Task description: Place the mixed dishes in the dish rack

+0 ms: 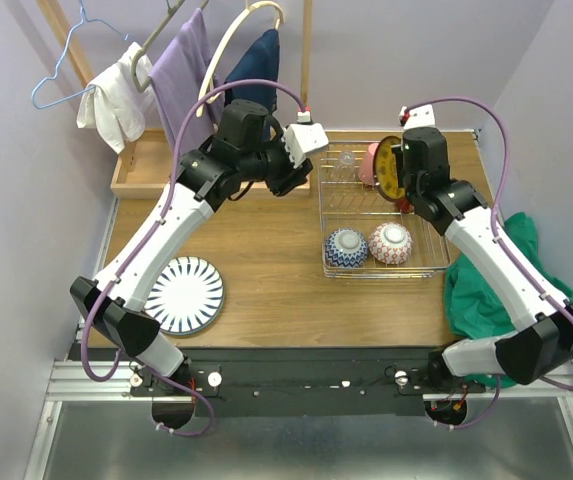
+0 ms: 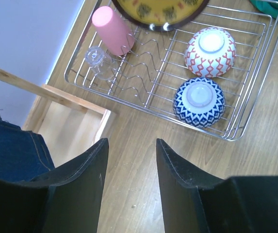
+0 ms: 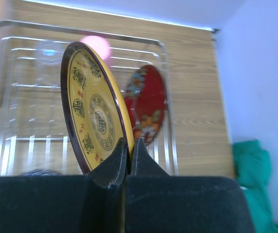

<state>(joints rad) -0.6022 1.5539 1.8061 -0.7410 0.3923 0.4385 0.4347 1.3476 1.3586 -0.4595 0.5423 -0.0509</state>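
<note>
So the right gripper (image 3: 129,145) is clamped tight on the rim of a yellow plate (image 3: 92,116), holding it on edge over the far end of the dish rack (image 1: 361,205). Just behind it, the red floral plate (image 3: 146,104) stands upright in the rack. The dark medallions on the yellow face are too small to read as writing. The left gripper (image 2: 131,145) hangs over the table (image 1: 266,300) beside the rack, fingers apart, nothing between them. In the rack: the pink cup (image 2: 112,30) upside down, a clear glass (image 2: 97,60) next to it, and the red-pink bowl (image 2: 210,52) and blue-white bowl (image 2: 199,102) upside down, side by side at the near end. The striped plate (image 1: 184,295) sits on the table, well apart from the rack
</note>
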